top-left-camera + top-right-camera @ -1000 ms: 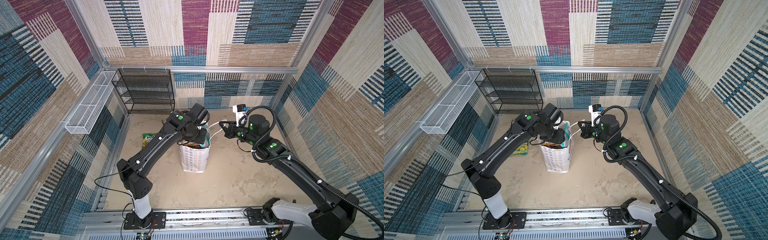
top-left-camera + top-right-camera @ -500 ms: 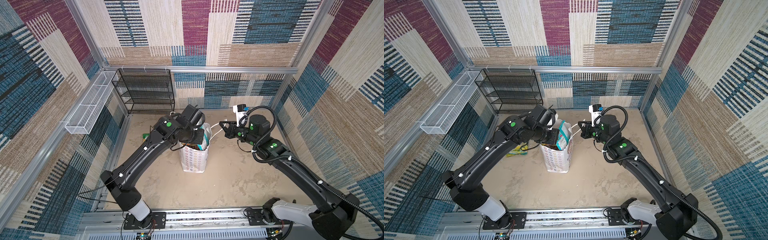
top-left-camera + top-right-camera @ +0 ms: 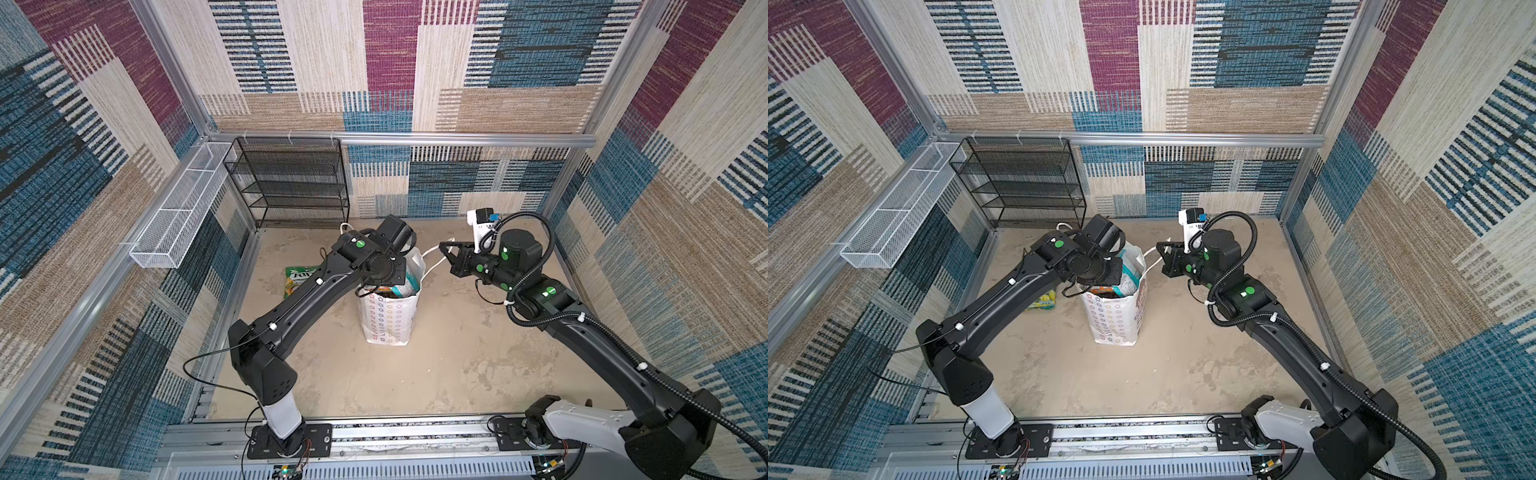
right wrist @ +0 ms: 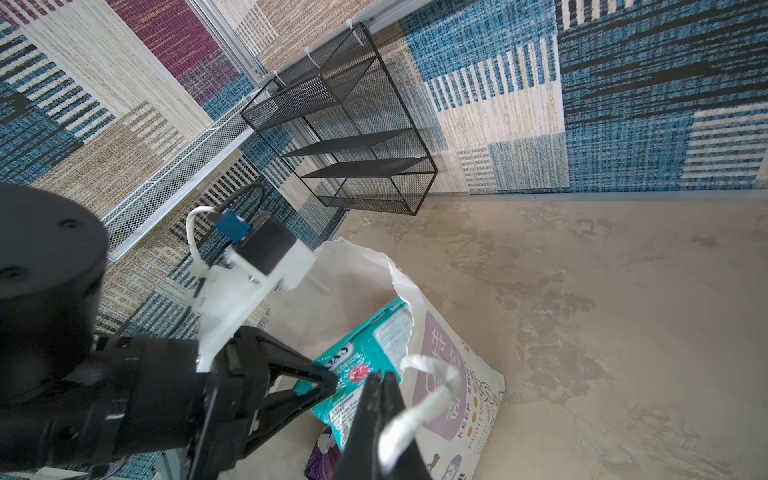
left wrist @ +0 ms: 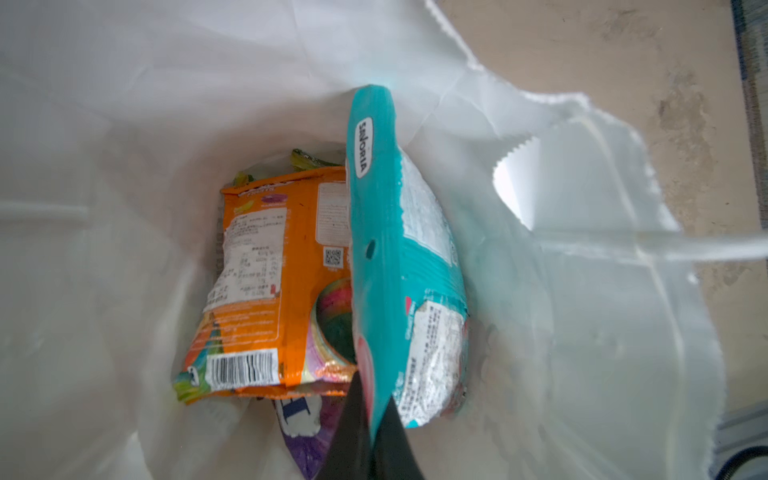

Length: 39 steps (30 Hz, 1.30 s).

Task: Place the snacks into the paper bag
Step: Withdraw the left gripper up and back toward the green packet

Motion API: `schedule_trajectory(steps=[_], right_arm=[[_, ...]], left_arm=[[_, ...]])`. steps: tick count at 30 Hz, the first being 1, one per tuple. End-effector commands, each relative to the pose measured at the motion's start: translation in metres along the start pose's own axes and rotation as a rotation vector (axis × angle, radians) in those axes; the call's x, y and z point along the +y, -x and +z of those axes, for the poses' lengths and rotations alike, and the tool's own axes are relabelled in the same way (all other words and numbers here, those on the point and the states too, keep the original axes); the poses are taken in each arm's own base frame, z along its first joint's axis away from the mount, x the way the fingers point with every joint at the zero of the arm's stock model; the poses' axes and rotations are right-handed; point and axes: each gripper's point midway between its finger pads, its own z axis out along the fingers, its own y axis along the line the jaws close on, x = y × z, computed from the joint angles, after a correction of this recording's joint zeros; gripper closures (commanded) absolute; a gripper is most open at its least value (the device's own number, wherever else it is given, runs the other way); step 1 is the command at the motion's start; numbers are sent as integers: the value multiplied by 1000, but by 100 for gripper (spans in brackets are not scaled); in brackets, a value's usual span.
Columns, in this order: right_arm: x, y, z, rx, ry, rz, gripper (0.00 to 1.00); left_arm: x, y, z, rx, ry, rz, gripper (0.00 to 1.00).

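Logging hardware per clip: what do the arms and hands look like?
Both are matte black with green dots at the joints and a white base segment. The right arm carries a ribbed black hose; the left arm a thin loose cable. The left hand and right hand are black, tapering to narrow tips.

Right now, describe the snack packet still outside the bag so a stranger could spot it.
Find the white paper bag standing mid-floor. Beside it, partly under the left arm, a green packet lies flat on the floor. It is the only packet seen outside the bag; the teal packet and orange packet are in it.
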Motion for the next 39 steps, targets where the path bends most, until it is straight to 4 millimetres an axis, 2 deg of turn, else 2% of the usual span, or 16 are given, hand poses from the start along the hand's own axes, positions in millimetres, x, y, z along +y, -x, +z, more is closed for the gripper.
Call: schedule_trajectory(steps=[1, 5, 8, 11, 14, 16, 18, 20, 22, 25, 26, 28, 31, 35, 39], right_arm=[[2, 7, -2, -27, 4, -9, 100], [2, 6, -1, -24, 7, -8, 100], [3, 5, 1, -18, 12, -6, 100], [2, 5, 1, -18, 11, -2, 100], [2, 6, 0, -24, 6, -2, 100], [2, 6, 0, -24, 8, -2, 100], [2, 6, 0, -24, 7, -2, 100], [3, 7, -1, -24, 8, 0, 100], [3, 7, -1, -24, 9, 0, 100], [4, 7, -2, -25, 12, 1, 100], [4, 7, -2, -25, 13, 1, 100], [4, 6, -2, -23, 14, 1, 100], [4, 8, -3, -26, 13, 0, 100], [4, 8, -3, -26, 10, -2, 100], [4, 8, -2, -23, 9, -5, 100]], left_arm=[[13, -7, 11, 44, 60, 13, 94], [12, -17, 20, 88, 54, 18, 85], [4, -13, 8, 73, 5, 13, 68], [-12, 1, -24, 20, -110, -1, 55], [-31, 16, -70, -59, -257, 1, 45], [-39, 24, -100, -120, -343, 11, 35], [-42, 27, -126, -176, -404, 20, 23], [-39, 29, -153, -241, -443, 38, 17], [-25, 27, -170, -300, -417, 30, 12], [10, 24, -188, -407, -322, -2, 3], [23, 21, -191, -437, -296, -22, 0], [44, 15, -191, -469, -271, -69, 1], [84, 3, -177, -451, -221, -177, 1], [138, -8, -143, -384, -126, -332, 1], [179, -9, -105, -348, -82, -453, 1]])
